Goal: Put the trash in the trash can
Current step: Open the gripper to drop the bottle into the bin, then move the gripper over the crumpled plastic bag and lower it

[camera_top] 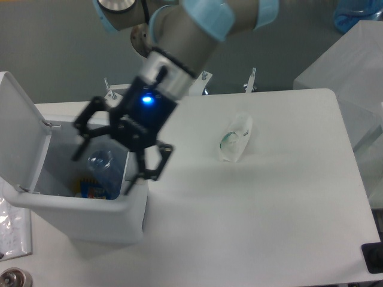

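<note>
The trash can (90, 218) stands at the table's left with its flip lid (21, 134) swung open to the left. The crushed blue-tinted bottle (102, 162) lies inside the can, against its right wall. My gripper (103, 174) hovers over the can's right rim, open, fingers spread on either side of the bottle without gripping it. The crumpled clear wrapper with a green mark (234, 139) lies on the table to the right, well apart from the gripper.
A colourful item (91, 190) sits at the bottom of the can. A clear plastic bag (12, 227) and a metal part (12, 278) lie at the front left. A white box (353, 66) stands at the right, and a black object (373, 257) sits at the front right corner.
</note>
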### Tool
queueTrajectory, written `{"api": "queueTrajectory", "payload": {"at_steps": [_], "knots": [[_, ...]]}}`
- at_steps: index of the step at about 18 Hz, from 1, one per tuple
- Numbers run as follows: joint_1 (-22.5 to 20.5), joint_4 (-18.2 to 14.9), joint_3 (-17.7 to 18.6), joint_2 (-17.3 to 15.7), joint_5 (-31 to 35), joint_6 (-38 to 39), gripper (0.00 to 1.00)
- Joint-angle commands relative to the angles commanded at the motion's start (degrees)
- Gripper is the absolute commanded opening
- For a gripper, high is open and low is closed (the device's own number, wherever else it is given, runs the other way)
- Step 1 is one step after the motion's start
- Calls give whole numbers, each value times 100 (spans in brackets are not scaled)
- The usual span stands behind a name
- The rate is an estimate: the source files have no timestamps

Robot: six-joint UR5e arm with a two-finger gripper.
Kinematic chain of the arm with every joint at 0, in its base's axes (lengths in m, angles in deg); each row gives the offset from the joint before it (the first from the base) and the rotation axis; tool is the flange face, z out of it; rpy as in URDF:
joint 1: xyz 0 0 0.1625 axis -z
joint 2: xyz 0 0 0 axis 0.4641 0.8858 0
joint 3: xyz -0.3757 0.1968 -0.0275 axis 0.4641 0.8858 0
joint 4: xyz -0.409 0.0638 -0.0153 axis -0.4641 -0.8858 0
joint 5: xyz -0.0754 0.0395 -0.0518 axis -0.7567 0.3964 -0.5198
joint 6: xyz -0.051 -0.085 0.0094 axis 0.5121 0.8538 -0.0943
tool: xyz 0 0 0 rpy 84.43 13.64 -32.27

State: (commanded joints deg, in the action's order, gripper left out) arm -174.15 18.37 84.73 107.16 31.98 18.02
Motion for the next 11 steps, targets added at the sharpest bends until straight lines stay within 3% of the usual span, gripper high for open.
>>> {"api": "queueTrajectory", "payload": {"at_steps": [6,9,11], "knots": [[-1117,-18,27,324,237,-79,100],[-1302,-26,219,658,255,-420,100],[-1346,-35,482,703,473,-833,100]]}}
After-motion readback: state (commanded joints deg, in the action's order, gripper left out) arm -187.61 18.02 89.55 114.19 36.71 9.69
